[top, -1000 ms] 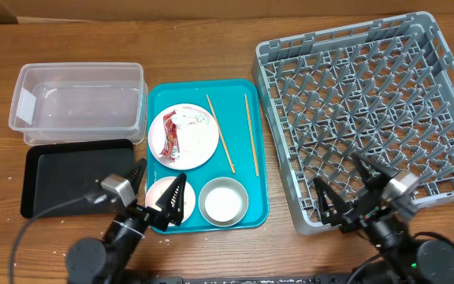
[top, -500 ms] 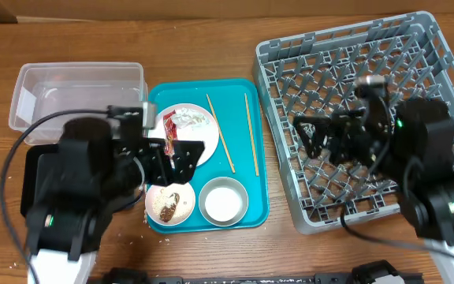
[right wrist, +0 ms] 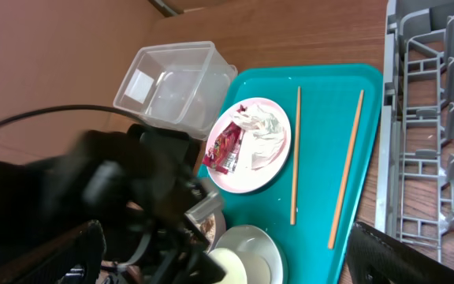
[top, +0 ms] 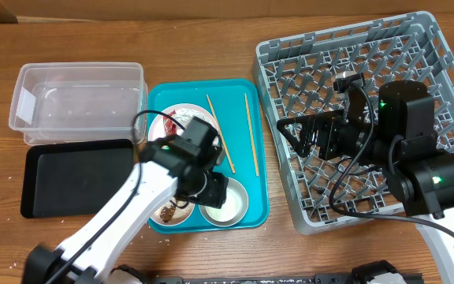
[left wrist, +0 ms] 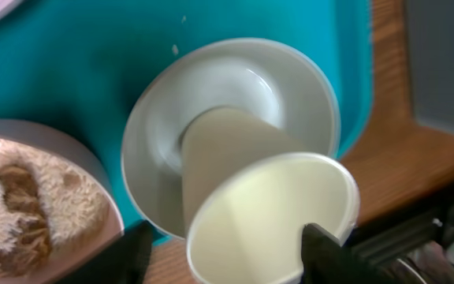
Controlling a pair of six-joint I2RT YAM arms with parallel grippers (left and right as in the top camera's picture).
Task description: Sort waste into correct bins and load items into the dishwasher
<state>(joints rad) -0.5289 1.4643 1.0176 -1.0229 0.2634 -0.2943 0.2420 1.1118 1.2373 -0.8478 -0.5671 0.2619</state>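
Left gripper (left wrist: pixel 227 248): jaws parted, one finger on each side of the cup's mouth. A gap shows on one side, and it has no hold on the cup.
Cup (left wrist: pixel 243 189): small and white. It is tilted, with its base in a pale bowl (left wrist: pixel 290 87) and its mouth towards the wrist camera.
Pale bowl: on the teal tray (top: pixel 241 158), in the near corner on the rack side.
Second bowl (left wrist: pixel 69 142): just beside the first, in the tray's other near corner. It holds rice (left wrist: pixel 46 197) with brown scraps.
In the way: from overhead the left arm (top: pixel 120 217) crosses the tray's near left part, covering much of the second bowl and the plate's near edge.
Plate (right wrist: pixel 266 150): on the tray's far left part. It carries the red wrapper (right wrist: pixel 227 150) and the crumpled napkin (right wrist: pixel 258 122).
Chopsticks (right wrist: pixel 295 158): two, lying apart on the tray's right half and running lengthwise. One is just beside the plate, the other nearer the rack-side edge.
Right gripper (top: pixel 290 136): jaws spread wide with nothing between them. It hangs over the rack's edge nearest the tray.
Grey rack (top: pixel 369 79): on the table (top: pixel 211 47), just right of the tray.
Clear tub (top: pixel 77 102): left of the tray, level with its far half.
Black tray (top: pixel 77 177): left of the tray, level with its near half and touching the tub's near side.
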